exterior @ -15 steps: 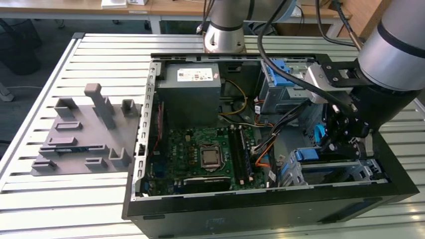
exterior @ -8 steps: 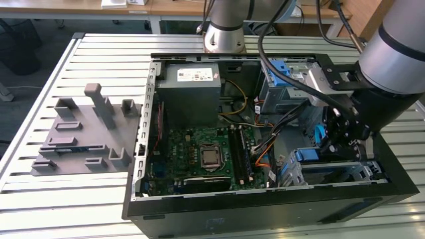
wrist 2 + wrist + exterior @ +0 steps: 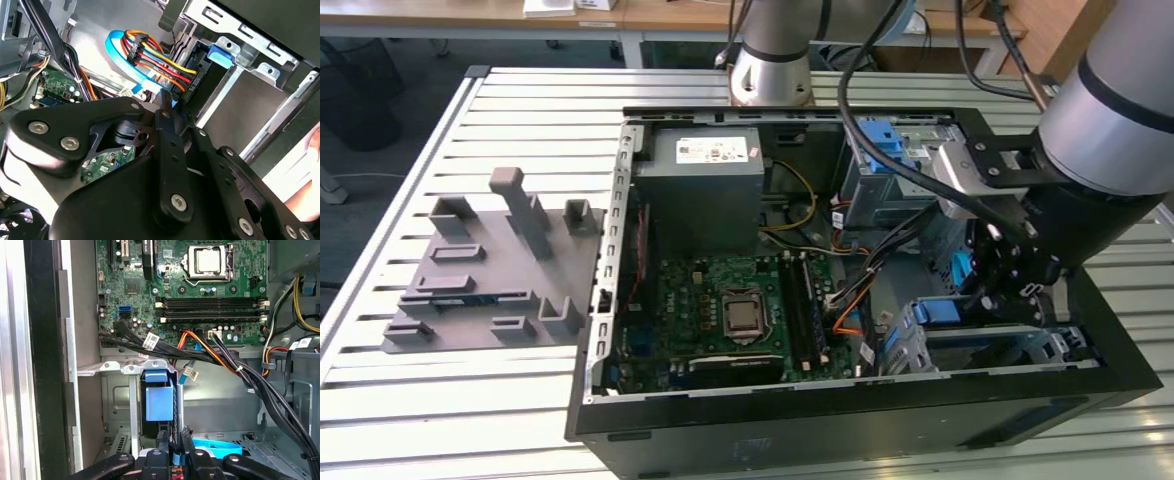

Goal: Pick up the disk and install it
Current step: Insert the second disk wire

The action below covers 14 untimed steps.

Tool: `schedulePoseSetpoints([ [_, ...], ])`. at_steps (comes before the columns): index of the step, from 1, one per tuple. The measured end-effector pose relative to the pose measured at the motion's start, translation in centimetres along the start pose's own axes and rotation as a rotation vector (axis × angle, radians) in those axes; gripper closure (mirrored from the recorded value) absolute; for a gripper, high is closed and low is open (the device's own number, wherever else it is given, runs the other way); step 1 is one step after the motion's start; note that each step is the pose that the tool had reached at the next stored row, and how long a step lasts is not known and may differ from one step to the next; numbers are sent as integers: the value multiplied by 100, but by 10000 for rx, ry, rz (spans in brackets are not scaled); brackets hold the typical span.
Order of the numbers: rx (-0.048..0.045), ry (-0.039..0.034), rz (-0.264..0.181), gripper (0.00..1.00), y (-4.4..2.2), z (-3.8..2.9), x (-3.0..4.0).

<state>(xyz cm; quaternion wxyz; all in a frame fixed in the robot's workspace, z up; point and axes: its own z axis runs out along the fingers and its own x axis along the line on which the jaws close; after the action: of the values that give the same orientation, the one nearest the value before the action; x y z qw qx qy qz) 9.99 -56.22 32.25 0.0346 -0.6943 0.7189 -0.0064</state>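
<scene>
Arm (image 3: 1121,120) bent downward, wrist lowered, gripper (image 3: 173,440) jaws nearly closed together

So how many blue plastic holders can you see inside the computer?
2. The far blue holder stands in the drive cage next to the grey box. The near blue holder sits in the lower cage, right by the gripper. The arm may hide more.

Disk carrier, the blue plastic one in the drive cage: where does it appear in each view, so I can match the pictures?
Exterior view: the disk carrier sits in the metal drive cage, toward the exterior view's right.
First wrist view: the blue block in the cage slot.
Second wrist view: the blue tab at the cage mouth, beside the coloured wires.
Shared landmark: the green motherboard.
</scene>
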Motion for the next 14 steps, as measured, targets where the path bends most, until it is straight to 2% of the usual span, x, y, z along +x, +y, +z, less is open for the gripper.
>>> schedulePoseSetpoints([
  [14, -2, -31, 4, 78, -3, -84, -4],
])
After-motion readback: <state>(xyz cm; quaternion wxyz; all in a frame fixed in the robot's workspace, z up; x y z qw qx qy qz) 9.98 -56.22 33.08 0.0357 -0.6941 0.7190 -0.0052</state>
